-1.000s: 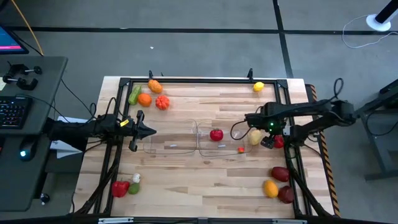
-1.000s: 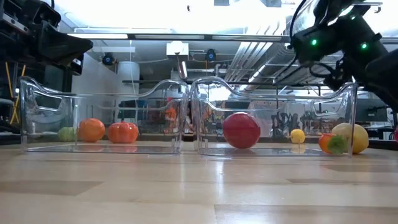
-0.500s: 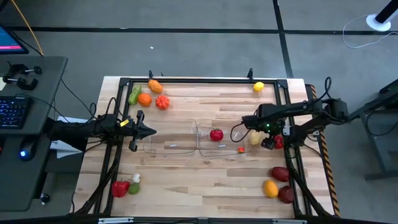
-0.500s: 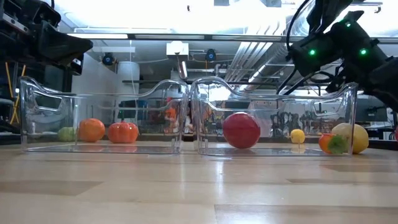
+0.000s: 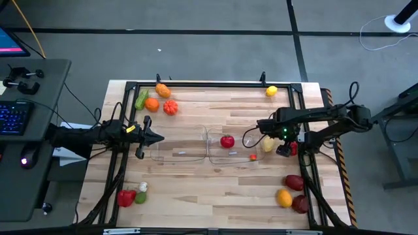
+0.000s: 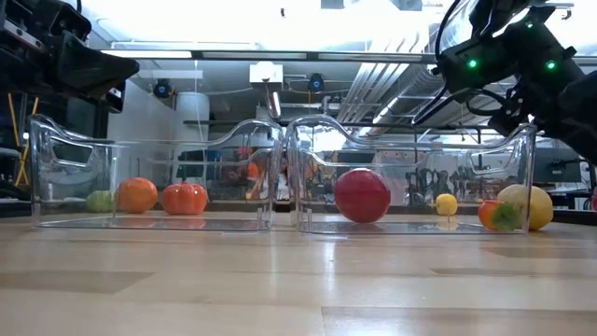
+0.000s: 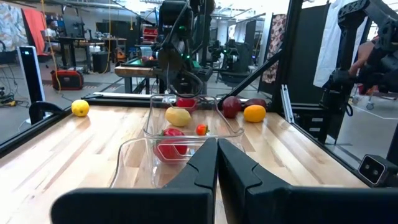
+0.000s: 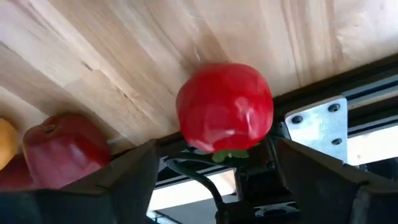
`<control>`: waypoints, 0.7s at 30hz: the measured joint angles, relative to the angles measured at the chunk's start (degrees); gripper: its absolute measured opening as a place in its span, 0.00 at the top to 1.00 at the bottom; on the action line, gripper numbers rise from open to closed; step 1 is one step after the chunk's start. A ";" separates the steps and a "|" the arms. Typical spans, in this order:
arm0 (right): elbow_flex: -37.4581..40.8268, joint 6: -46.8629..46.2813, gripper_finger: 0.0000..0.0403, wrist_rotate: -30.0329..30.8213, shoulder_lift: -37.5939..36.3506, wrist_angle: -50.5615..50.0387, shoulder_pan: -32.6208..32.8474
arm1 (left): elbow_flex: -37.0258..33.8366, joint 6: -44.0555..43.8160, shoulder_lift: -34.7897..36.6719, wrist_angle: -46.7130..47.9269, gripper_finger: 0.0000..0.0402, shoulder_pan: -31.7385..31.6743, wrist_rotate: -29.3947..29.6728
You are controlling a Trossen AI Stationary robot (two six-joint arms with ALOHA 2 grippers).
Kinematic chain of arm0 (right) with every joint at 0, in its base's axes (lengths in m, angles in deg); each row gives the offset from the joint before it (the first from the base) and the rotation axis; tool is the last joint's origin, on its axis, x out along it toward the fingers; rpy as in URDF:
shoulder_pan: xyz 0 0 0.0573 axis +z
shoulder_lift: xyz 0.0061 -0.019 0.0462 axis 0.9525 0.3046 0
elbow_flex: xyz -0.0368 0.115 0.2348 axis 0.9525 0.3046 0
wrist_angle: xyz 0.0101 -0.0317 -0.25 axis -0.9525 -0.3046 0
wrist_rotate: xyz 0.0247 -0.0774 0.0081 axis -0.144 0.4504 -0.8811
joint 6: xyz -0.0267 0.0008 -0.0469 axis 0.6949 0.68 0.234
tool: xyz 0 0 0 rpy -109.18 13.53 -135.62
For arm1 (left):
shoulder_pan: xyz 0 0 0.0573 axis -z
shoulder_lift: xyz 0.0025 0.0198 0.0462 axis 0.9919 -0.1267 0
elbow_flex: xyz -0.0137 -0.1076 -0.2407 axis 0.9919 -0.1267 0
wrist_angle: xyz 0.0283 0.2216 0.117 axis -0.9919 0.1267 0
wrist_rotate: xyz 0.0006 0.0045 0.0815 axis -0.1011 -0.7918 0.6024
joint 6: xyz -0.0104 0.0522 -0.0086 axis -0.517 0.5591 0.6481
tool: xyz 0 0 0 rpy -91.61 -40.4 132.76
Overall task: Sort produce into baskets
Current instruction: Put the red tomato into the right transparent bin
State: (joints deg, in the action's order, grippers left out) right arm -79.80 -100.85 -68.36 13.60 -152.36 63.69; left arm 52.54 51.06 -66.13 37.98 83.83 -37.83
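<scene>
Right gripper (image 5: 285, 149) spread wide above the red tomato (image 8: 225, 107) at the worktop's (image 5: 215, 189) right edge. Best lowered straight, centred on it, clear of the black frame rail (image 8: 311, 121). Left gripper (image 5: 155, 137) pressed together, waiting by the left basket (image 5: 179, 145).

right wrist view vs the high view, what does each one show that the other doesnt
Only the right wrist view shows the red tomato up close, lying between the right hand's open fingers, untouched, by the table's metal frame.

Only the high view shows the whole layout: the left hand, shut, at the empty left basket; the right basket holding a red apple; the orange and green cluster at the far left; a lemon at the far edge.

Both show the wooden table and the dark red piece.
</scene>
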 joint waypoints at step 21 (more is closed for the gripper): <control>-0.10 0.48 0.10 1.31 0.09 -1.74 -0.04 | 0.01 0.00 0.00 0.01 1.00 0.00 0.01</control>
State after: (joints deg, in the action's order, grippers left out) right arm -79.90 -100.37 -67.06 13.69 -154.09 63.65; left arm 52.55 51.06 -66.13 37.99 83.83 -37.82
